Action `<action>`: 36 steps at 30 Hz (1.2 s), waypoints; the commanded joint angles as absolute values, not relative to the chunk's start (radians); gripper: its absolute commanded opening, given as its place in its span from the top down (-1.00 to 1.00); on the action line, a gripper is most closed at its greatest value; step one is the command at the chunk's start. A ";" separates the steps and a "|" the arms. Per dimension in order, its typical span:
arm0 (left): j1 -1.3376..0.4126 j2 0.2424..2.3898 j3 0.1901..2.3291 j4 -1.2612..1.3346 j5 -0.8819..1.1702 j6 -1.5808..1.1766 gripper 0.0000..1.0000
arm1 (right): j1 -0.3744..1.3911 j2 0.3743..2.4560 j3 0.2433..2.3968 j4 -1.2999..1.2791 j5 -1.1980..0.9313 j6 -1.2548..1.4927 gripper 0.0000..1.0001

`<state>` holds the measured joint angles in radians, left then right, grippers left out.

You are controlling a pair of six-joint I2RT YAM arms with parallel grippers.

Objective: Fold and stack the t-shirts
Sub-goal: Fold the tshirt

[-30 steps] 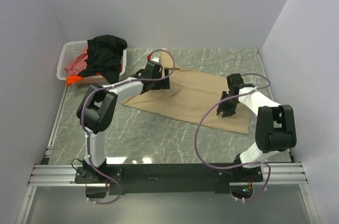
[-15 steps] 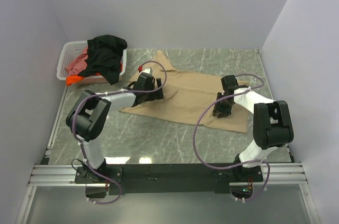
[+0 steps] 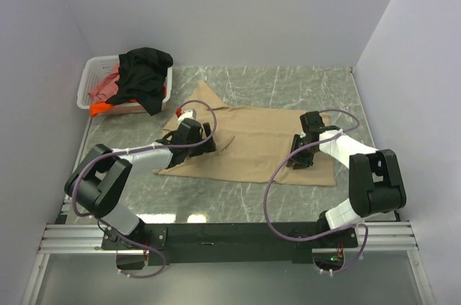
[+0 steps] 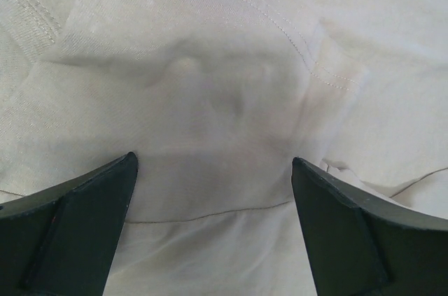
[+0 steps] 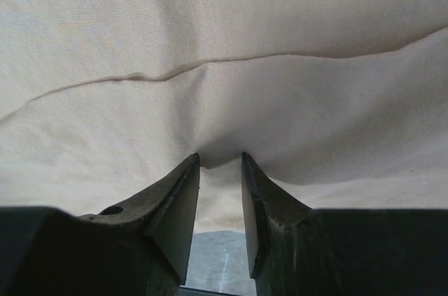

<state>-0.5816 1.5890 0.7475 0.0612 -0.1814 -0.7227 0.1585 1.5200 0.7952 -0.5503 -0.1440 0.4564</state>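
Tan t-shirt (image 3: 259,143), black t-shirt (image 3: 144,74), white lattice basket (image 3: 86,81)

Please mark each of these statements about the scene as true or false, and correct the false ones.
1. The tan t-shirt lies spread on the table. True.
2. The left gripper is shut. False: it is wide open over the tan cloth.
3. The right gripper pinches a fold of the tan t-shirt. True.
4. The black t-shirt lies flat on the table. False: it hangs over the white basket at the far left.
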 commanded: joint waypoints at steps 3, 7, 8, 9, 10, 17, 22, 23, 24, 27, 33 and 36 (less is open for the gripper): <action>-0.621 1.559 0.637 -0.066 -0.176 -0.827 -0.99 | 0.172 1.514 0.713 -0.664 -0.140 0.457 0.24; -0.637 1.520 0.603 -0.087 -0.196 -0.847 -0.99 | 0.173 1.494 0.700 -0.672 -0.173 0.472 0.24; -0.641 1.513 0.591 -0.101 -0.204 -0.854 -0.99 | 0.175 1.490 0.701 -0.676 -0.184 0.476 0.24; -0.641 1.497 0.585 -0.109 -0.209 -0.857 -0.99 | 0.175 1.488 0.696 -0.683 -0.192 0.477 0.24; -0.643 1.490 0.577 -0.118 -0.222 -0.859 -0.99 | 0.175 1.486 0.696 -0.686 -0.199 0.480 0.24; -0.646 1.364 0.482 -0.158 -0.230 -0.894 -0.99 | 0.175 1.453 0.672 -0.719 -0.235 0.505 0.23; -0.647 1.284 0.440 -0.170 -0.199 -0.910 -0.99 | 0.176 1.428 0.640 -0.721 -0.264 0.526 0.23; -0.647 1.273 0.433 -0.176 -0.196 -0.916 -0.99 | 0.176 1.421 0.635 -0.719 -0.264 0.529 0.22; -0.647 1.257 0.428 -0.186 -0.196 -0.919 -0.99 | 0.179 1.417 0.626 -0.722 -0.265 0.537 0.22; -0.649 1.227 0.413 -0.219 -0.201 -0.942 -0.99 | 0.186 1.404 0.618 -0.730 -0.259 0.548 0.20; -0.650 1.116 0.468 -0.363 -0.248 -0.939 -0.99 | 0.189 1.361 0.646 -0.762 -0.249 0.554 0.18; -0.650 1.075 0.581 -0.435 -0.270 -0.917 -0.99 | 0.190 1.329 0.681 -0.794 -0.244 0.551 0.17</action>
<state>-0.6483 1.1156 0.4728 -0.2638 -0.2359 -0.9295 0.1829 1.3746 0.6521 -0.7269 -0.2848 0.5529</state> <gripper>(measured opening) 0.994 0.411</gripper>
